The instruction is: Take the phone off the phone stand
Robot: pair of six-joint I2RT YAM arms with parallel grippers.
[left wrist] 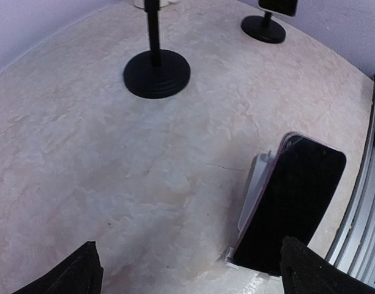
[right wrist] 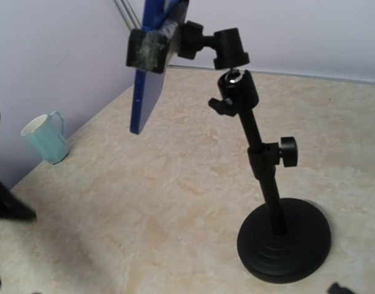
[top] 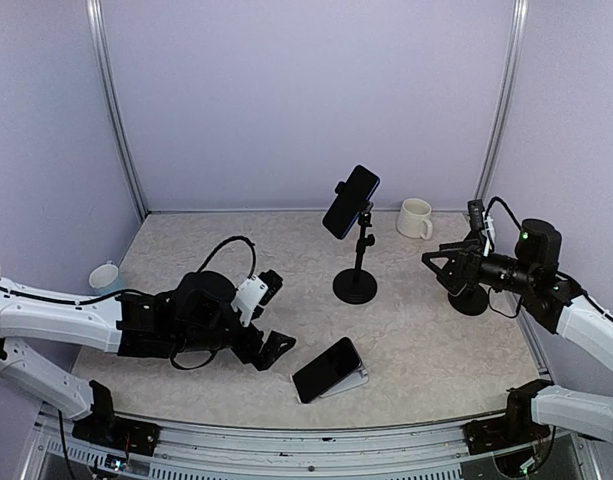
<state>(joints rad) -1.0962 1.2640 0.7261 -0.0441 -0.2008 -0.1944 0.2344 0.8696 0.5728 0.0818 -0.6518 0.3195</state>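
A dark blue phone (top: 350, 201) is clamped tilted at the top of a tall black stand (top: 355, 286) in the middle of the table. In the right wrist view the phone (right wrist: 152, 73) shows edge-on in the clamp, above the stand's pole (right wrist: 263, 165). My right gripper (top: 441, 270) is open and empty, to the right of this stand and apart from it. A second black phone (top: 327, 369) lies on a low white stand near the front. My left gripper (top: 271, 315) is open and empty just left of it, and this phone (left wrist: 297, 202) lies by my right fingertip (left wrist: 309, 272).
A white mug (top: 416, 218) stands at the back right and a teal mug (top: 104, 276) at the left wall. Another small black stand (top: 470, 300) sits under my right wrist. The metal front rail (left wrist: 364, 226) runs close to the lying phone.
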